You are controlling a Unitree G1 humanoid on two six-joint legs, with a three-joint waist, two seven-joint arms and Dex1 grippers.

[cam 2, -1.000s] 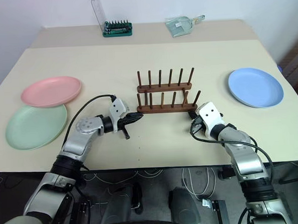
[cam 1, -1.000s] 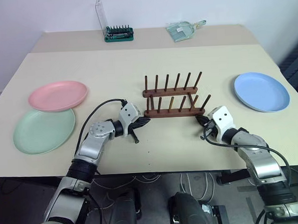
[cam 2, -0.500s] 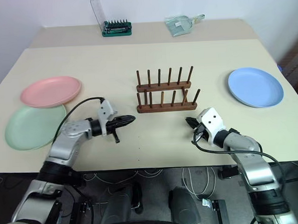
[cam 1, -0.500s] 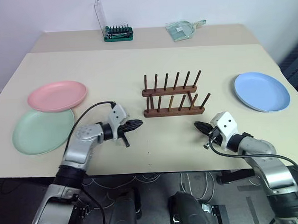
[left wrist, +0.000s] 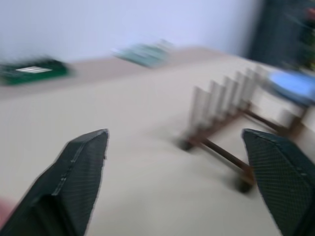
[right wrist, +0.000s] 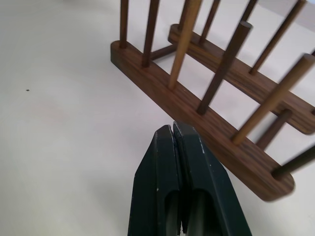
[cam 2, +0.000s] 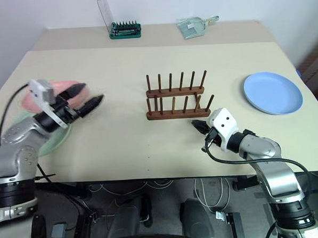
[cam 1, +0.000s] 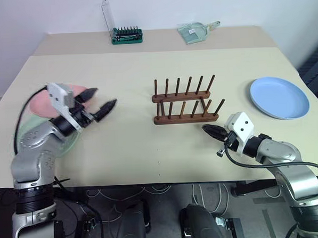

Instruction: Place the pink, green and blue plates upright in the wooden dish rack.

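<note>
**Inventory: dish rack and three plates on the surface**

Item 1, wooden dish rack (cam 1: 184, 102): dark reddish-brown, two rails of upright pegs; I see it standing near the middle of the surface (cam 1: 145, 66), no plate in it.

Item 2, pink plate (cam 1: 41, 104): lying flat toward the left edge of the surface; partly hidden behind my left arm.

Item 3, green plate (cam 1: 26, 137): flat, just nearer the front edge than the pink one and overlapped by it; also partly covered by the arm.

Item 4, blue plate (cam 1: 279, 97): flat near the right edge, well apart from the rack.

Item 5, left end effector (cam 1: 99, 101): raised above the left part of the surface beside the pink plate; its two black fingers stand wide apart, nothing between them; pointing toward the rack.

Item 6, right end effector (cam 1: 208, 129): fingers pressed together, holding nothing; tip just in front of the rack's near rail at its right end, not touching it.

Item 7, green rack of tool bits (cam 1: 126, 35): at the far edge, clear lid upright.

Item 8, pale green dustpan (cam 1: 195, 31): at the far edge, right of the bits.
</note>
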